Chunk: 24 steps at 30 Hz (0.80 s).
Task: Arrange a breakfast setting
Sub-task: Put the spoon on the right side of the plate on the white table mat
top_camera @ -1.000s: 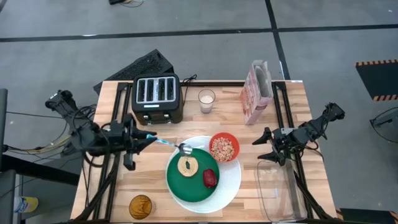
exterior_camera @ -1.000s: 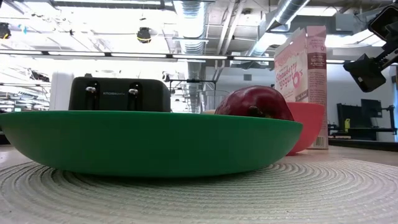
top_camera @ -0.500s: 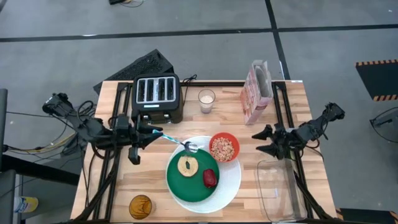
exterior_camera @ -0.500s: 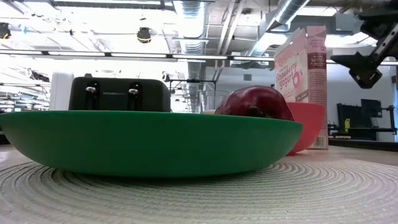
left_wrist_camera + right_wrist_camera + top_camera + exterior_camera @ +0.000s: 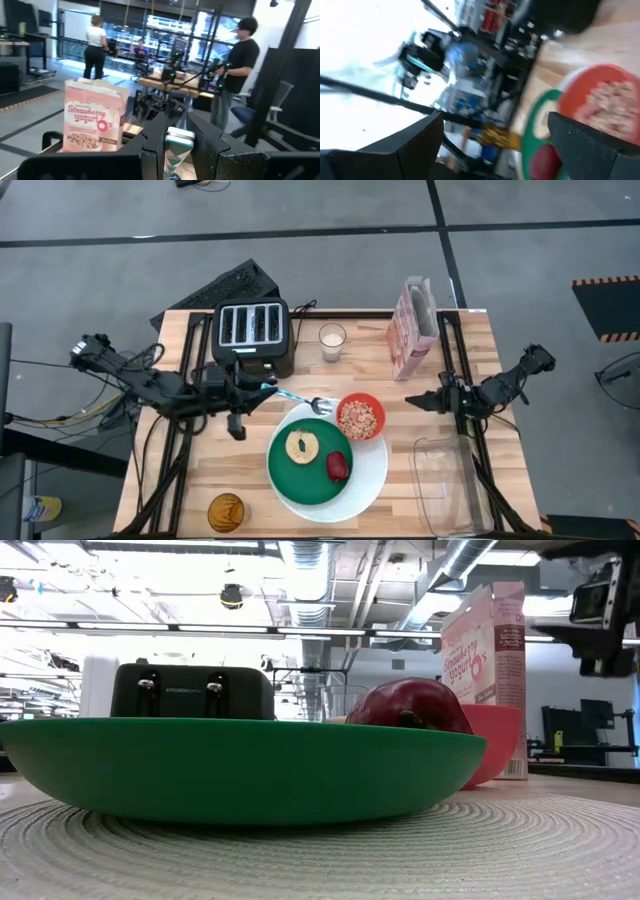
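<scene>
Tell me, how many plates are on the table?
1. The large white placemat lies at the table's front middle; the green plate lies on top of it. None seems hidden.

Count with me, operator: on your desk (image 5: 200, 470) you've got one green plate, lying on one large white round placemat. One small red bowl (image 5: 360, 417) of cereal beside them. One round toasted bread (image 5: 302, 446) and one dark-red fruit (image 5: 338, 466) on the green plate. One blue-handled fork (image 5: 298, 398) out there. One toaster (image 5: 252, 337), four slots in it. One glass of milk (image 5: 332, 339), one pink cereal box (image 5: 414, 327), one amber cup (image 5: 227, 512), one clear bin (image 5: 445, 485). Two arms, two pincers: the left pincer (image 5: 250, 387), the right pincer (image 5: 415, 401). And in the room beyond, three people show in your left wrist view.
</scene>
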Motion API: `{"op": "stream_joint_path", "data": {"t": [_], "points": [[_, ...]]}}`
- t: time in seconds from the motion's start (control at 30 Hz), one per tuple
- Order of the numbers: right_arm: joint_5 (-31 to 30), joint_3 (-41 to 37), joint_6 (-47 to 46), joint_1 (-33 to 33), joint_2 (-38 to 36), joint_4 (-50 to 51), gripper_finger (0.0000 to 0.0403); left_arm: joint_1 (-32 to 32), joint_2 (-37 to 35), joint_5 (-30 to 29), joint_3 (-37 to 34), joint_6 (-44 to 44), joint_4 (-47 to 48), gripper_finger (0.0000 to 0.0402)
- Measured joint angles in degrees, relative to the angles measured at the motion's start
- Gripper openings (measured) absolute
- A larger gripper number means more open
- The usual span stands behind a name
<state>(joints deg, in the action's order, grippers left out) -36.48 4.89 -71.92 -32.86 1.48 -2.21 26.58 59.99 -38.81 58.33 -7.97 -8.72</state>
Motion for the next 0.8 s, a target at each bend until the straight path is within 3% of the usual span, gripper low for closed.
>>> {"op": "stream_joint_path", "data": {"t": [0.23,0.47,0.63,0.8], "points": [[-4.33,0.11,1.5,0.0,5.75,-16.39,0.0378,-2.55,4.79,-0.26,0.0,0.06,-4.15,0.0054],[-5.39,0.37,-5.07,-0.13,16.24,-26.94,0.0378,-4.47,8.7,-0.56,0.0,0.16,-8.26,0.0054],[-5.38,5.0,-7.72,-0.17,25.38,-28.28,0.0378,-5.85,10.42,-0.53,0.0,0.16,-10.8,0.0054],[-3.87,11.81,-4.53,-0.68,32.51,-28.25,0.0378,-6.98,11.4,-0.24,-0.02,0.25,-12.25,0.0054]]}}
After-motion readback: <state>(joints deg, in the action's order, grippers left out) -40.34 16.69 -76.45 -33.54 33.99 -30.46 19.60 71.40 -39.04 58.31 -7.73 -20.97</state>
